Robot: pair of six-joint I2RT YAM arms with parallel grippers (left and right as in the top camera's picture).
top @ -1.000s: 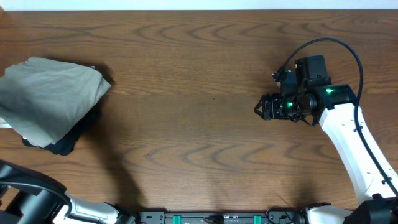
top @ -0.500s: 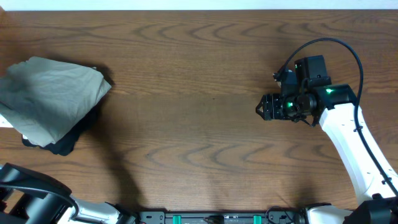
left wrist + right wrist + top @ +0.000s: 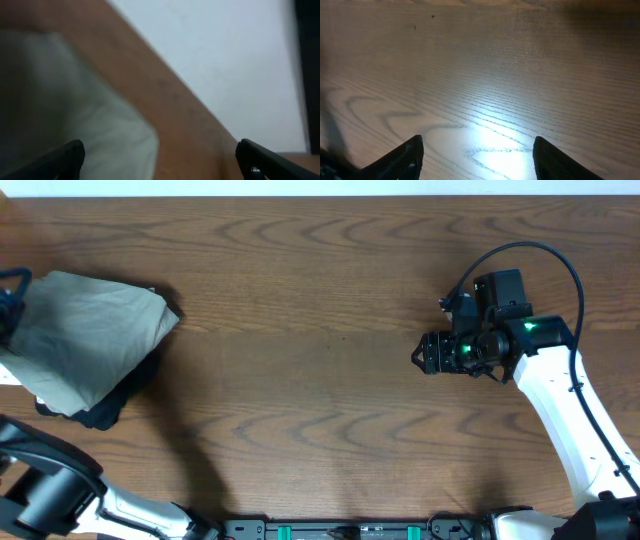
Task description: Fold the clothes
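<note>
The khaki shorts (image 3: 88, 335) lie folded in a compact pile at the table's far left, resting on a black garment (image 3: 98, 410). They show as a blurred pale-green cloth (image 3: 65, 110) in the left wrist view. My left gripper (image 3: 8, 300) is at the frame's left edge beside the shorts' far-left corner. It is open, with its fingers wide apart (image 3: 160, 155) and nothing between them. My right gripper (image 3: 424, 352) hovers over bare wood at the right. It is open and empty (image 3: 477, 150).
A sliver of a white garment (image 3: 6, 375) shows under the pile at the left edge. The table's far edge (image 3: 320, 194) runs along the top, and the left wrist view shows that edge (image 3: 190, 105) close by. The right arm's white link (image 3: 565, 410) crosses the right side.
My left arm has swung up along the left edge, and its gripper now shows beside the shorts. The shorts and the right arm have not moved.
</note>
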